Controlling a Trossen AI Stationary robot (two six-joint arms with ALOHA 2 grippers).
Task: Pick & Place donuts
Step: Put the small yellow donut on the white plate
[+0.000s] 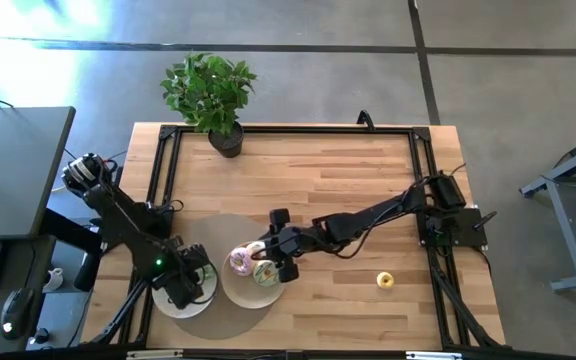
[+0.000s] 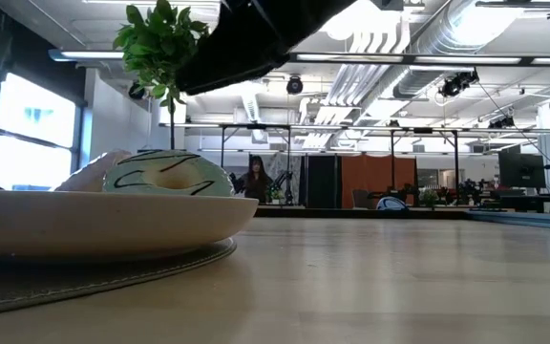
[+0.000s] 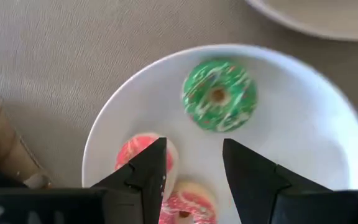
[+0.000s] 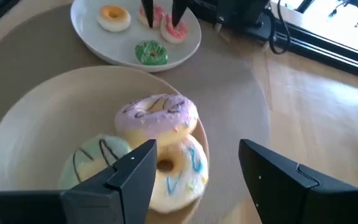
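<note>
At about 8 o'clock on the table, the left gripper (image 3: 191,168) hangs open over a small white plate (image 3: 303,124) with mini donuts: one green (image 3: 219,94), two red (image 3: 135,152), one yellow (image 4: 114,17). Next, at 6 o'clock, the right gripper (image 4: 194,171) hangs open over a bigger plate (image 4: 23,124) holding the pink (image 4: 157,118), white (image 4: 176,171) and green-frosted (image 4: 95,162) donuts (pink on top). At 4 o'clock, another yellow mini (image 1: 385,281) lies alone on the wood.
</note>
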